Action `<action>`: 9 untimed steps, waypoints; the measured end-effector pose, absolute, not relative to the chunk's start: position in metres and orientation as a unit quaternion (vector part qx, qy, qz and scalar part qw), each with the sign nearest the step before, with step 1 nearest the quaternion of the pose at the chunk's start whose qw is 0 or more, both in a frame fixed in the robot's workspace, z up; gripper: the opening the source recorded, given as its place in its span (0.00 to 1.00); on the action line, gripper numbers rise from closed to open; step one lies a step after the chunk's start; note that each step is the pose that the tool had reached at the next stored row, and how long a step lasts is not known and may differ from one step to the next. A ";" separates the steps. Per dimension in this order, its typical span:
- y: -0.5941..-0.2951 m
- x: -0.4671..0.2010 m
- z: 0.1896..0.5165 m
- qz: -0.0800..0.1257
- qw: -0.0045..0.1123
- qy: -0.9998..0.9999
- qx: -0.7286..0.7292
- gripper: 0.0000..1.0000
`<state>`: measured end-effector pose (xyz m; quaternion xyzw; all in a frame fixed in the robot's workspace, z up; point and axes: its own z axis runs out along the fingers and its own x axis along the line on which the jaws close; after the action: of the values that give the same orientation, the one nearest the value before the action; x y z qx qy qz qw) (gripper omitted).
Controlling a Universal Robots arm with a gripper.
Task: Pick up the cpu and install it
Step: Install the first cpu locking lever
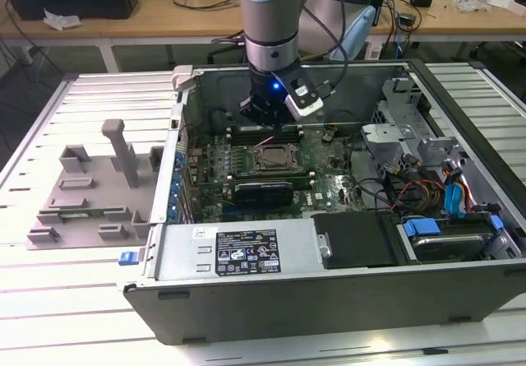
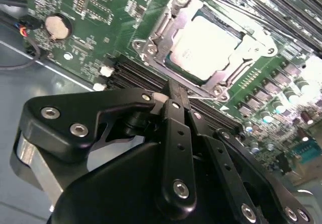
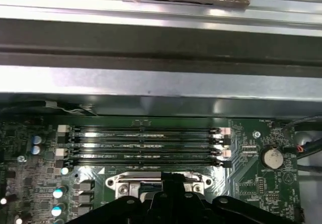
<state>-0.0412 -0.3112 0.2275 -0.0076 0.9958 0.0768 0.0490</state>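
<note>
Hand [image 2: 173, 90] poised just above cpu [image 2: 207, 45], already seated in socket; fingers together, gripping nothing.

Open computer case [image 1: 271, 296] centre of exterior view, on slatted metal counter [image 1: 99, 103]. Green motherboard [image 1: 246, 164] inside; black memory slots [image 3: 143, 143] in rows, coin battery [image 3: 273, 157] at first wrist view's right. Grey plastic fixture [image 1: 90, 193] at exterior view's left. Blue cables [image 1: 456, 193] at right. Wooden desks [image 1: 148, 16] along top.

Socket frame [image 3: 156, 182] partly behind gripper [image 3: 168, 179]
</note>
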 end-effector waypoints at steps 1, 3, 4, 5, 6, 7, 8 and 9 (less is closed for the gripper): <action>-0.311 -0.041 0.227 0.077 0.056 0.995 -0.008 0.11; -0.311 -0.042 0.226 0.077 0.064 0.995 -0.009 0.11; -0.311 -0.042 0.226 0.077 0.064 0.995 -0.009 0.11; -0.311 -0.042 0.226 0.077 0.064 0.995 -0.009 0.11; -0.311 -0.042 0.226 0.077 0.064 0.995 -0.009 0.11; -0.311 -0.042 0.225 0.077 0.064 0.995 -0.009 0.11; -0.310 -0.044 0.225 0.077 0.065 0.995 -0.009 0.11; -0.309 -0.045 0.224 0.077 0.065 0.995 -0.009 0.11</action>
<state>-0.0452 -0.3090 0.2243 -0.0089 0.9949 0.0767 0.0649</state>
